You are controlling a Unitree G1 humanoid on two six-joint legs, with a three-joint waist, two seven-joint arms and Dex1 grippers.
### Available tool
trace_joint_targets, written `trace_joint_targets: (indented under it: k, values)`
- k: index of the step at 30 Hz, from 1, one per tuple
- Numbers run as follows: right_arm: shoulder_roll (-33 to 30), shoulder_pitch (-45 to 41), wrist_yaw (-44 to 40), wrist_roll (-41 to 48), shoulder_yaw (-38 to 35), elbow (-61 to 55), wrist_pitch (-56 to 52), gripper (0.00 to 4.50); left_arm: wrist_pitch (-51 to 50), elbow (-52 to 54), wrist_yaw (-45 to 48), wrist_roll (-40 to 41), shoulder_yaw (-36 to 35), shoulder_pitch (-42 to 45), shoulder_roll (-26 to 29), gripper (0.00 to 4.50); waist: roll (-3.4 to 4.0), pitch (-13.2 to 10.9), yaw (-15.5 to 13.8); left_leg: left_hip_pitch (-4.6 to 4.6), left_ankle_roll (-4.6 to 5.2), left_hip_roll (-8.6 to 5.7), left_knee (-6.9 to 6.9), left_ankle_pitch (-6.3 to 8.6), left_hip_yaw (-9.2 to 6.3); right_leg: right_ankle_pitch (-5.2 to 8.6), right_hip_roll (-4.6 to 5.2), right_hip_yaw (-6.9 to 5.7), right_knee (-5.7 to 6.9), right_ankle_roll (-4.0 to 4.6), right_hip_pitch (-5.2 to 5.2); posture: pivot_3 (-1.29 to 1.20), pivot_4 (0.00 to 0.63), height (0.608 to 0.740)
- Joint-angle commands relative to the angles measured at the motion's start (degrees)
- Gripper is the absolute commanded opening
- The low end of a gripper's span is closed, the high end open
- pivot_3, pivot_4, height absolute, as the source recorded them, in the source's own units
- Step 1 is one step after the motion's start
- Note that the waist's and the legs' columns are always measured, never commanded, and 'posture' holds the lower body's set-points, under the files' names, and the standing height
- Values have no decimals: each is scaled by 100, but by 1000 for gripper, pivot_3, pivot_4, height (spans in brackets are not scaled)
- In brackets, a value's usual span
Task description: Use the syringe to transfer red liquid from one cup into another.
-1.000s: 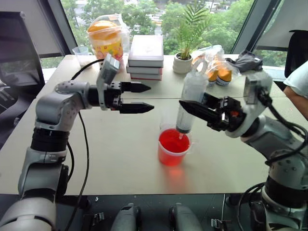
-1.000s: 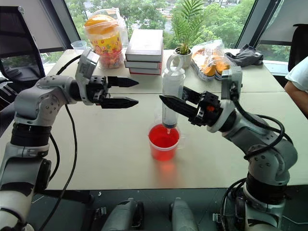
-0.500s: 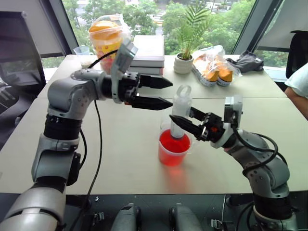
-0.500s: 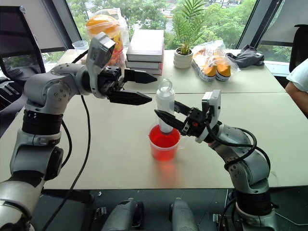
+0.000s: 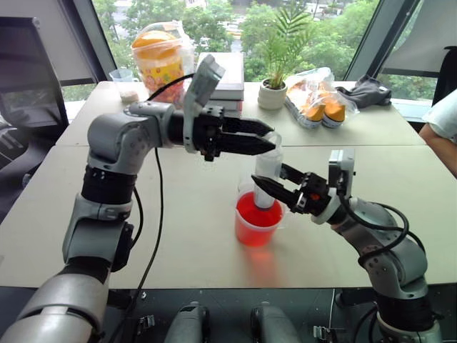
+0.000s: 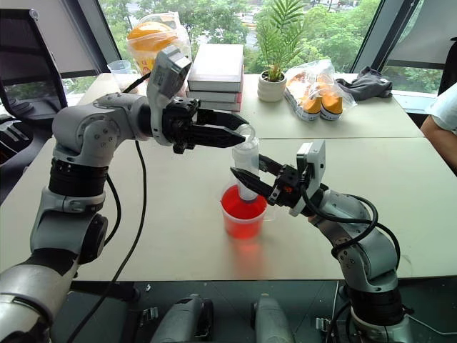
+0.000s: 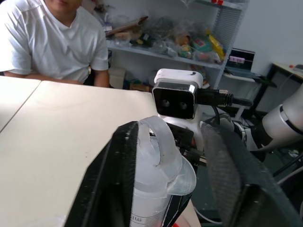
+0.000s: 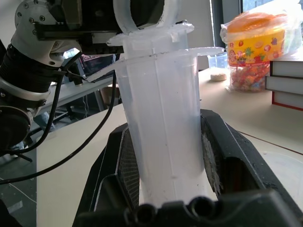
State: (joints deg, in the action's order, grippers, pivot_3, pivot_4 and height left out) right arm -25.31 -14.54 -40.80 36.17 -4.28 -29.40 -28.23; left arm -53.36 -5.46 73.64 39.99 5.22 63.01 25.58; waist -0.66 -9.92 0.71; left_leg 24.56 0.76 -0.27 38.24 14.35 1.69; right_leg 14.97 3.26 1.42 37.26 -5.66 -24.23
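Since the frame a second before, the left gripper (image 5: 270, 140) had swung in from the left centre toward the middle of the frame and drawn its fingers in from a wide spread, while the right gripper (image 5: 271, 180) had sunk with the syringe (image 5: 268, 171), so that the barrel's lower end now stood inside the beaker (image 5: 255, 220). In the head views the right gripper was clamped on the syringe barrel at the centre of the frame, one black finger on each side, holding it roughly upright over the red liquid (image 5: 258, 210); the right wrist view showed the barrel squeezed between the two pads (image 8: 212, 161). The left gripper reached across level from the left, its tips at the plunger's ring (image 7: 152, 142) at the top of the syringe. In the left wrist view one finger (image 7: 124, 161) lay against the ring and the other stood just apart from it, so the fingers were narrowed around the ring but a firm pinch could not be confirmed. The beaker sat on the table (image 5: 178, 229) at lower centre. A person (image 7: 52, 42) in a white shirt sat beyond the table in the left wrist view.
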Motion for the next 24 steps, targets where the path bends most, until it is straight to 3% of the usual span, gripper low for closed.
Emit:
trace_joint_targets:
  k: [1, 24]
  values:
    - [-36, -48, 15, 25, 11, -114, 115, 1454, -46, 214, 134, 129, 6, 125, 83, 26, 0, 0, -1, 0, 0, 0, 0, 0, 0, 0, 0, 0, 0, 0, 0, 0, 150, 740]
    - [-180, 367, -247, 130, 308, 120, 94, 1454, 278, -542, -26, 182, -486, 910, -43, 26, 0, 0, -2, -2, -1, 0, 1, -1, 0, 0, -1, 1, 1, 0, 2, 0, 150, 740]
